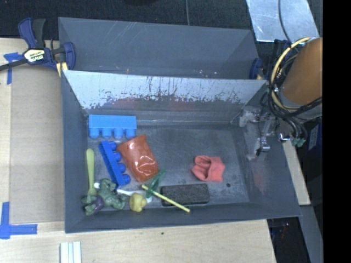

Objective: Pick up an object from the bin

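Zero things are lifted yet: your end effector [262, 144] hangs at the bin's [164, 45] right wall, near the pink lump [208, 168]; you cannot tell its grip.

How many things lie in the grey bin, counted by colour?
Blue: 2, light blue studded block and dark blue toothed bar
Yellow-green: 2, left stick and front stick
Orange: 1, shiny cylinder
Pink: 1, crumpled lump
Black: 1, flat pad
Green: 2, toy figure and leafy thing
Yellow: 1, small ball
White: 1, stick
Purple: 1, small thing
Total: 12
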Robot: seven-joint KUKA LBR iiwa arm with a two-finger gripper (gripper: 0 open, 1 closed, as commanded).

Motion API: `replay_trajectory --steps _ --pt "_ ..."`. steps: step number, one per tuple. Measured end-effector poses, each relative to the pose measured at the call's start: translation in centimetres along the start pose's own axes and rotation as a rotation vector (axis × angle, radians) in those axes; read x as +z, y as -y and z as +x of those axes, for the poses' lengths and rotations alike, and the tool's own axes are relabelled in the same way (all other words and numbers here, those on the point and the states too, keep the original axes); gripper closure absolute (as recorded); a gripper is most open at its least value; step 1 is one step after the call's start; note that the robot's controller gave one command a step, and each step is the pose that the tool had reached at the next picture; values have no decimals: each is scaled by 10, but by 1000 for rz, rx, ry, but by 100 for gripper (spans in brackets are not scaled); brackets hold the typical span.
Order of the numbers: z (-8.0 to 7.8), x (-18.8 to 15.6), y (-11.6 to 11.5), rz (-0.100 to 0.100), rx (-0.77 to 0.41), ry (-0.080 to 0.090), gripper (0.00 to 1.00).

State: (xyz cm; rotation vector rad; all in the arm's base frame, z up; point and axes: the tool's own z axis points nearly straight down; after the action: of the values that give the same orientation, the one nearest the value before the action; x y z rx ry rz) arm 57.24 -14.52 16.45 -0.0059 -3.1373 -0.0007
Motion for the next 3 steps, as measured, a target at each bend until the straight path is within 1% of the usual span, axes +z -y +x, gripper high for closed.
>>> replay_trajectory --steps 1,2,3 --pt "-1 -4 -1 1 -2 5 0" --pt "-27 -4 -6 3 -249 8 0" --pt "19 65 -51 4 -269 13 0"
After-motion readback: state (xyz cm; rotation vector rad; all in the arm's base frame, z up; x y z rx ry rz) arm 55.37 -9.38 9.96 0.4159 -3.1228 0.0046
